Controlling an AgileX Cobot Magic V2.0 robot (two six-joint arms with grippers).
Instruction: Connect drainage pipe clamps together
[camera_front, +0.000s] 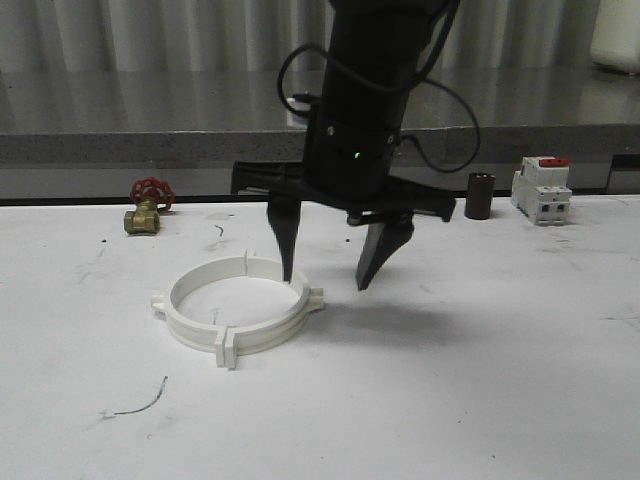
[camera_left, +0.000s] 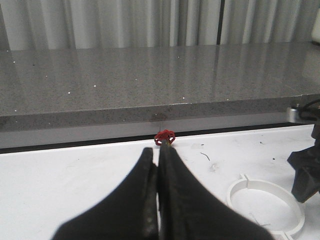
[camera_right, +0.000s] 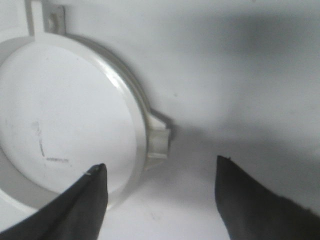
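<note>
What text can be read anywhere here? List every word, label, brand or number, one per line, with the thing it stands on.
No text can be read in these pictures.
Circuit breaker: any markings on its white body are too small and blurred to read.
Drainage pipe clamps: plain white, no lettering visible.
Brass valve: no marking legible.
Black cylinder: no label visible.

Brass valve (camera_front: 142, 219) with red handwheel (camera_front: 152, 190), far left on white desk (camera_front: 480, 380). Black cylinder (camera_front: 481, 196) upright at far right; white circuit breaker (camera_front: 541, 191), red switch, just beside it. Thin dark wire scrap (camera_front: 140, 402) near front
</note>
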